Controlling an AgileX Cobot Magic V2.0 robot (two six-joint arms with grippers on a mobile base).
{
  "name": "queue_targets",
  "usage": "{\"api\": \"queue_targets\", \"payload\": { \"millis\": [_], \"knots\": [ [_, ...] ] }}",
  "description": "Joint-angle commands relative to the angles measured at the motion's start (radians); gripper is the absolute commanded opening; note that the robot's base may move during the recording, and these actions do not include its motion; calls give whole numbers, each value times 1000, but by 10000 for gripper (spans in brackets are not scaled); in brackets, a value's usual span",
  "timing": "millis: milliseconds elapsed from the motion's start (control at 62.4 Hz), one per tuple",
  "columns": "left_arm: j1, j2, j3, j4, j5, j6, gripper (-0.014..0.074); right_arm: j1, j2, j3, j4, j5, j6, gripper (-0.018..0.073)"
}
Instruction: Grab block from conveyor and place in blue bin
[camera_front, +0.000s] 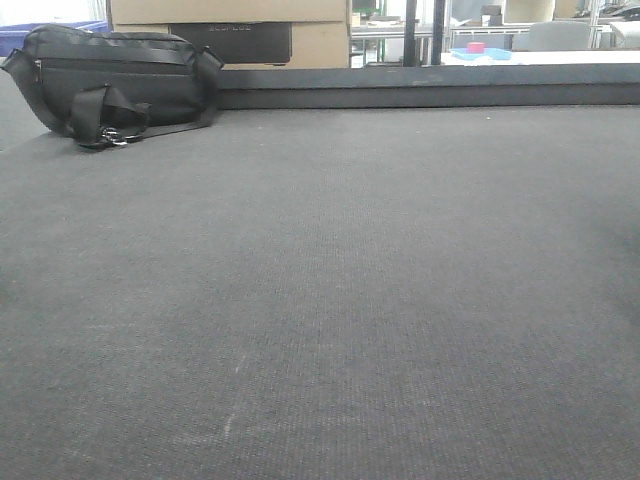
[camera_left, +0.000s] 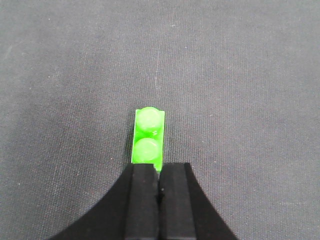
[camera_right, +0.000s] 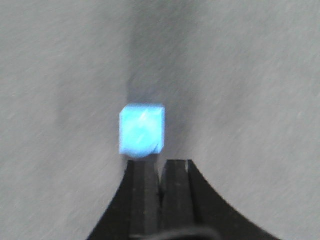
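On the conveyor, in the front view, we see dark grey, finely textured belt filling nearly the whole frame. At 10 o'clock a black bag with straps lies on the belt, and behind it, towards 12 o'clock, stand cardboard boxes. A dark ledge runs along the belt's far edge from 12 towards 3 o'clock. Far beyond it, at 1 o'clock, a blue tray carries a small red object; both are too small for us to say more.

In the left wrist view we look down on the left gripper, its two black fingers pressed together with only a thin seam between them. A green block with two round studs lies on the belt at 12 o'clock from the fingertips, its near end right at them and its long side pointing away.

In the blurred right wrist view the right gripper is likewise closed on itself. A blue block sits just past its tips at 11 o'clock, over a paler grey surface; we cannot tell whether it touches the fingers
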Motion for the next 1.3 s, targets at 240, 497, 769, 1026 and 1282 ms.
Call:
{"api": "queue_targets", "payload": {
  "millis": [240, 497, 769, 1026, 1282],
  "knots": [
    [5, 0, -8, -10, 5, -3, -111, 18, 115, -7, 69, 3, -2, 437],
    [5, 0, -8, -10, 7, -3, -111, 43, 120, 106, 35, -191, -2, 386],
    [5, 0, -8, -10, 9, -3, -111, 43, 142, 133, -9, -233, -2, 381],
    [5, 0, -8, -10, 9, -3, -111, 43, 146, 133, 2, -224, -2, 381],
    [5, 0, -8, -10, 18, -3, -111, 43, 185, 133, 34, -200, -2, 381]
  ]
}}
